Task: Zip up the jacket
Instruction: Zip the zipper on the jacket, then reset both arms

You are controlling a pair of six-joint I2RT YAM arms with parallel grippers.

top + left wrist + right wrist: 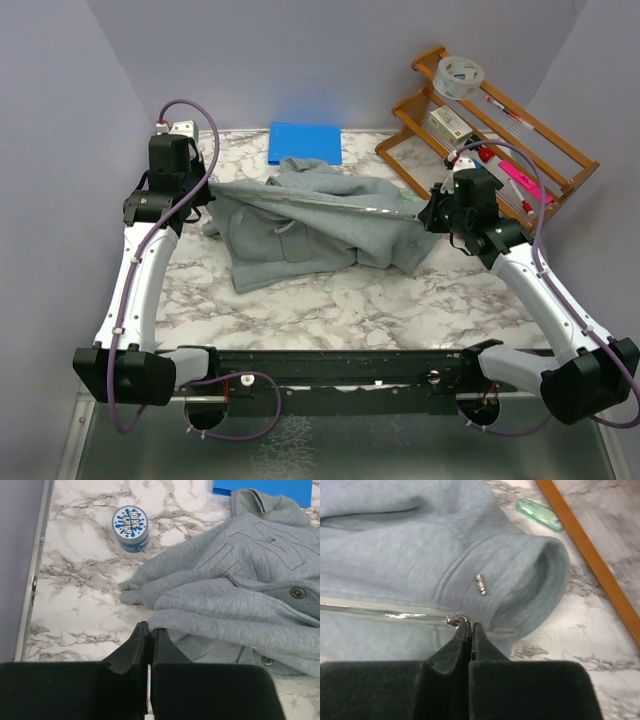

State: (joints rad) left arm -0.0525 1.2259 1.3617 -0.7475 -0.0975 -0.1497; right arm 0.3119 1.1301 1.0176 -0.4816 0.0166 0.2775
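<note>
The light grey fleece jacket (310,225) lies across the middle of the marble table, its pale zipper (345,205) stretched taut between my two grippers. My left gripper (205,185) is shut on the jacket's edge (165,622) at its left end, above the table. My right gripper (425,212) is shut on the zipper pull (456,619) at the jacket's right end, next to a folded collar or cuff (530,580). The closed zipper (385,612) runs left from the pull. A metal snap (297,592) shows on the jacket.
A blue flat pad (305,142) lies at the back behind the jacket. A small round blue tin (130,528) stands on the table left of the jacket. A wooden rack (490,125) with tape and pens stands at the back right. A green item (539,514) lies beside the rack's rail.
</note>
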